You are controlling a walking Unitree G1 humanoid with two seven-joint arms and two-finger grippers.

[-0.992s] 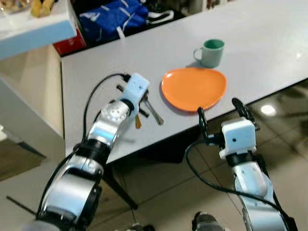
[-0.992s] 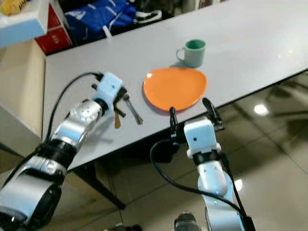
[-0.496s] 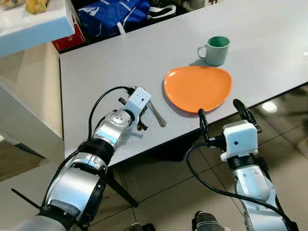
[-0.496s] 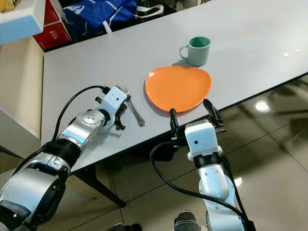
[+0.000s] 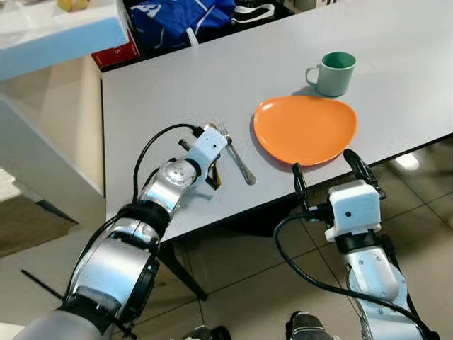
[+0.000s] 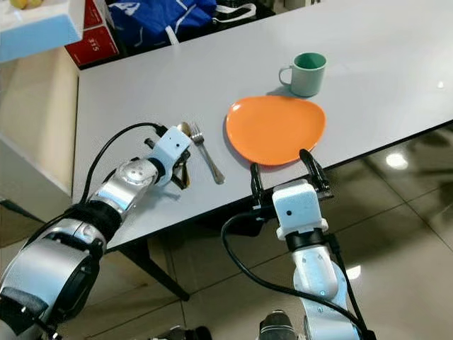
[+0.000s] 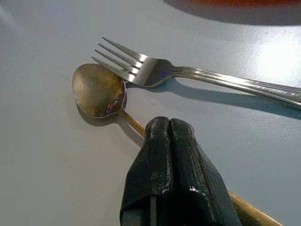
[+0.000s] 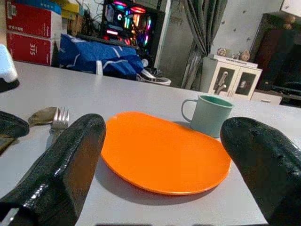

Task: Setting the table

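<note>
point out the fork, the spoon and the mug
fork (image 7: pixel 146 70), left wrist view, on the base of its prongs
spoon (image 7: pixel 98 90), left wrist view, on the middle of its bowl
mug (image 5: pixel 334 73), left eye view, on its outer wall

We see that our left tool (image 7: pixel 170 136) has come down to the cutlery. The gold spoon (image 7: pixel 98 90) now lies bare beside the fork (image 7: pixel 155 70), bowl showing, its handle under our closed fingers (image 7: pixel 186 160).
</note>
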